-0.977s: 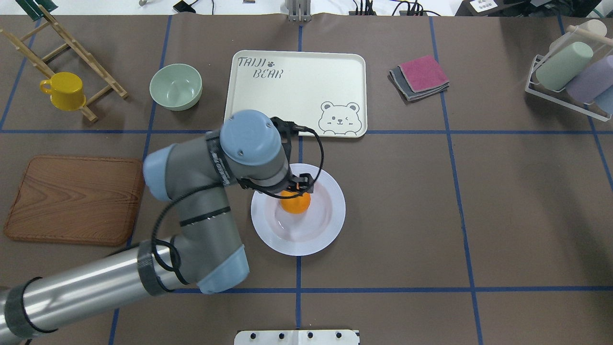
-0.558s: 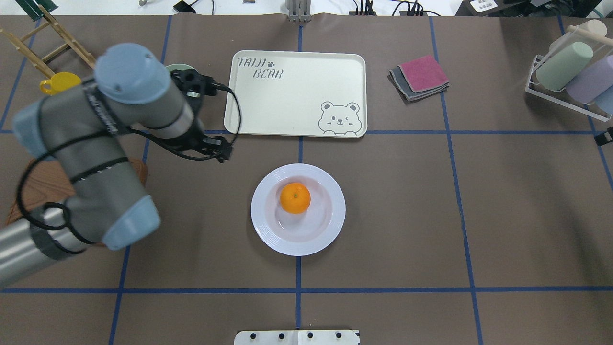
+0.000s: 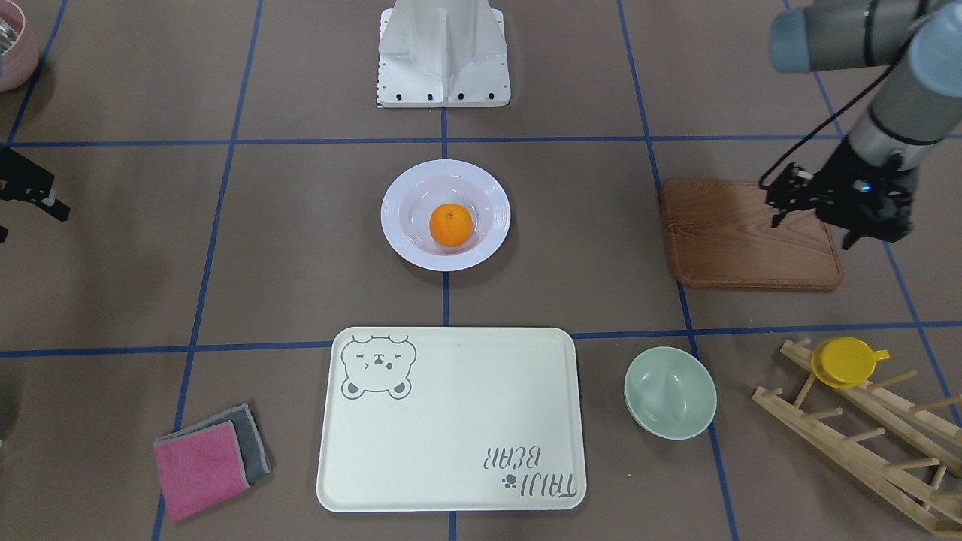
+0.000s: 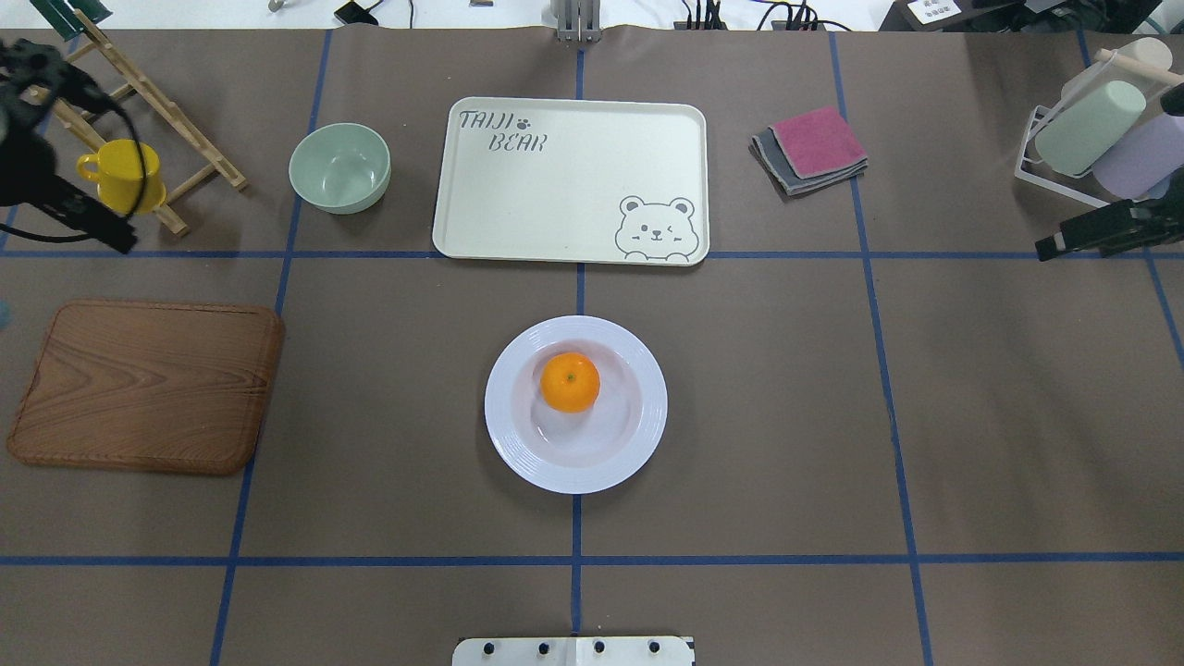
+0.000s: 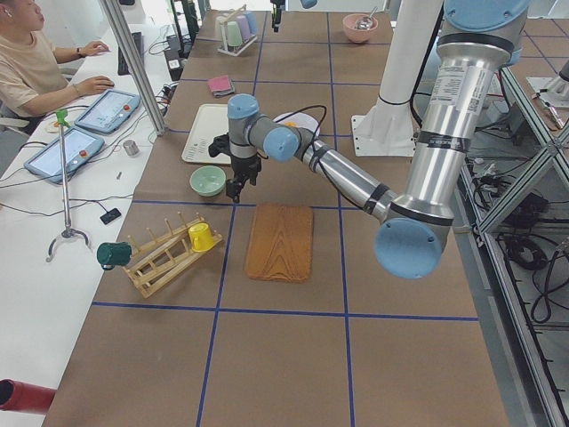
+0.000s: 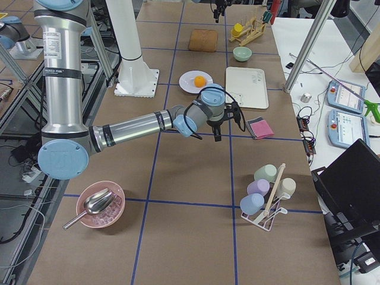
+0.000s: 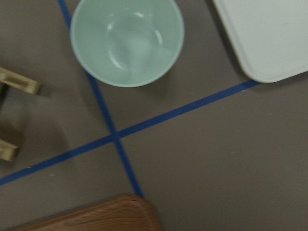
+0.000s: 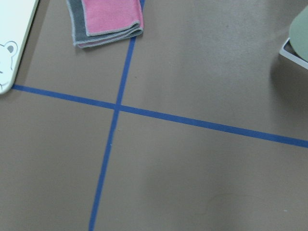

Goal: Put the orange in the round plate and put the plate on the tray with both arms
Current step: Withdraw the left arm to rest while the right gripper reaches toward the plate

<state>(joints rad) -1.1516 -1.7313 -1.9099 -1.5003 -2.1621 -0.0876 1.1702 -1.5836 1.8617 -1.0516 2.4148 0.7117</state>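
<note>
Orange [image 4: 570, 382] sitting in round plate [image 4: 518, 458], mid-frame; plate awaiting move onto tray [image 4: 573, 185]. Left gripper [image 4: 97, 227] and right gripper [image 4: 1064, 245] hovering at frame edges, jaws unreadable; next needing opposite-rim grips.

There is one orange [image 4: 570, 382], one plate [image 4: 518, 446], one tray [image 4: 573, 185], one green bowl [image 4: 339, 167] and one board [image 4: 145, 386]. There are two cloths [image 4: 818, 141], one wooden rack [image 4: 139, 83], one yellow cup [image 4: 123, 174], one dark green cup [image 5: 114, 255], four pastel cups [image 6: 259, 188] on one wire rack [image 6: 267, 218], one pink bowl [image 6: 113, 215], one scoop [image 6: 95, 203] and two arms [image 5: 347, 178].
</note>
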